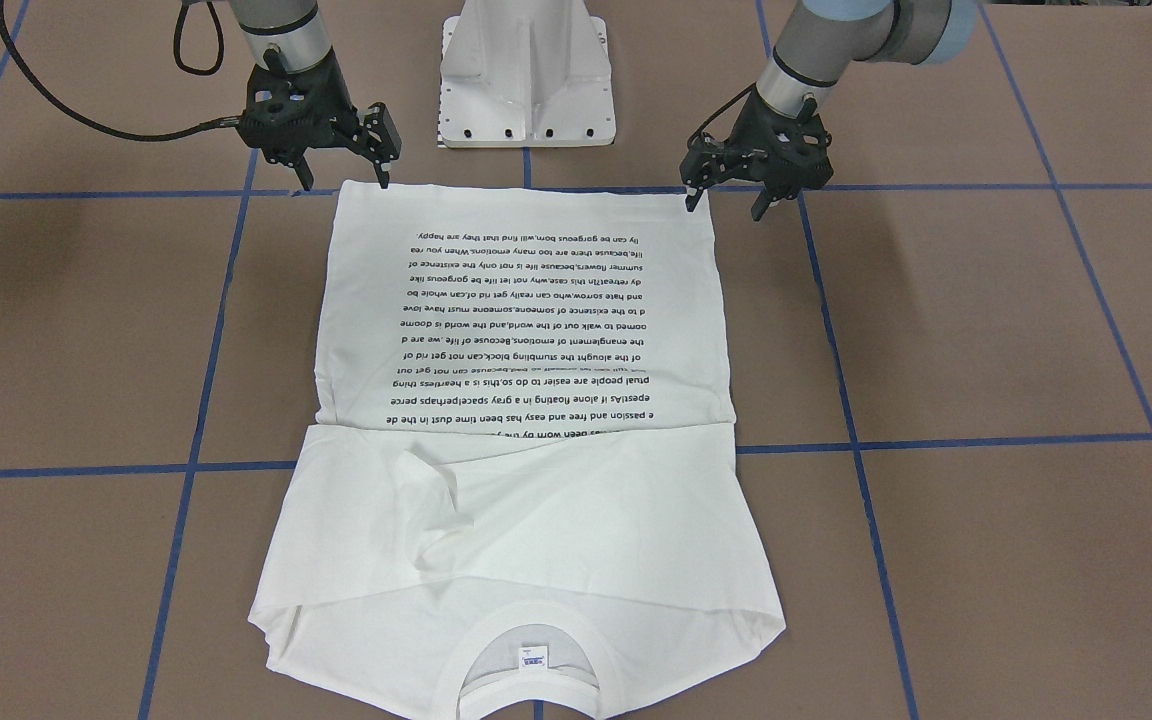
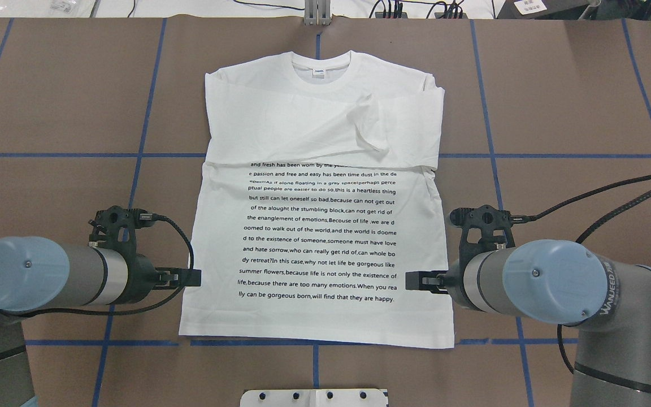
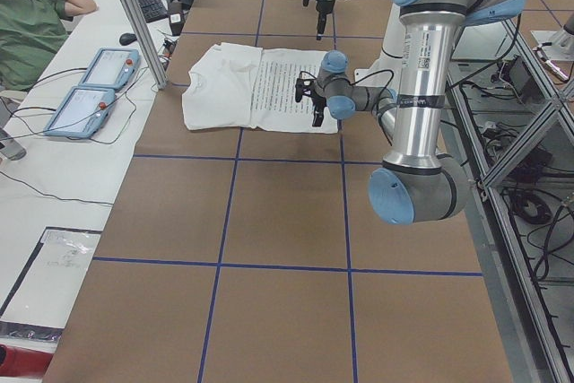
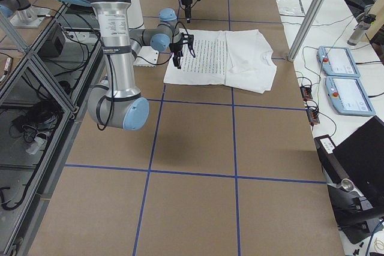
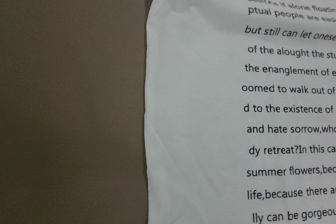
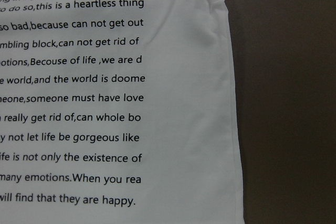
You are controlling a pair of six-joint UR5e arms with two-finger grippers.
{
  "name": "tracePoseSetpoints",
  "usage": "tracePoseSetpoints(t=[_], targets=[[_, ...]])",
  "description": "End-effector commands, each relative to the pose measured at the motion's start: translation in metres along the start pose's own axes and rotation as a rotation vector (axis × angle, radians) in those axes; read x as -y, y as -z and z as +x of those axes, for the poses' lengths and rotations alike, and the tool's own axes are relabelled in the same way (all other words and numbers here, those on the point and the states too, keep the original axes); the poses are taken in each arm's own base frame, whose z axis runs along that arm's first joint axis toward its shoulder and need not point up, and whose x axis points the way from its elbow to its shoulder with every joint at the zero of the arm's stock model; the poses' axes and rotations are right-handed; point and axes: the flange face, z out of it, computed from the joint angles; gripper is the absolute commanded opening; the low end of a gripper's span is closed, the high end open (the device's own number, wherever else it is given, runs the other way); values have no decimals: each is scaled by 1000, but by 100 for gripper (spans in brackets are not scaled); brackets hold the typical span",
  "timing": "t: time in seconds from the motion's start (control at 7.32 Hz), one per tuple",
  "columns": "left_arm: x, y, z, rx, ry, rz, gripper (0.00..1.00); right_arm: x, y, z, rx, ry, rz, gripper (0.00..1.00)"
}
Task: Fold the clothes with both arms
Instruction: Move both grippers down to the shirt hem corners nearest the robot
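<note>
The white shirt (image 1: 526, 300) lies flat on the brown table, printed text up, its hem toward the robot. Its collar (image 2: 320, 65) is at the far end, and the sleeves are folded across the chest. My left gripper (image 1: 726, 208) stands open over one hem corner, one fingertip above the cloth and the other outside it. Over the other hem corner my right gripper (image 1: 344, 183) is open in the same way. Neither holds anything. The left wrist view shows the shirt's side edge (image 5: 149, 129) and the right wrist view its other edge (image 6: 233, 129), with no fingers in either.
The white pedestal base (image 1: 528, 80) stands just behind the hem, between the arms. Blue tape lines (image 2: 77, 154) grid the table. A seated person (image 3: 27, 24) and control tablets (image 3: 99, 87) are beyond the table's far side.
</note>
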Motion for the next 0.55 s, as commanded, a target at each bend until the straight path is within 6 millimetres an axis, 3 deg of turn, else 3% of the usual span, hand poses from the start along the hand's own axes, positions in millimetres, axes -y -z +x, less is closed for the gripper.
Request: tracePoseSetpoints(t=[0.0,0.41], targets=[[-16,-9,2,12,23,-8,100,-16,-11,25,37,1,20,100],[-33,-24,2,34,35,-43,100,-25,-16,31,34,6,19,100]])
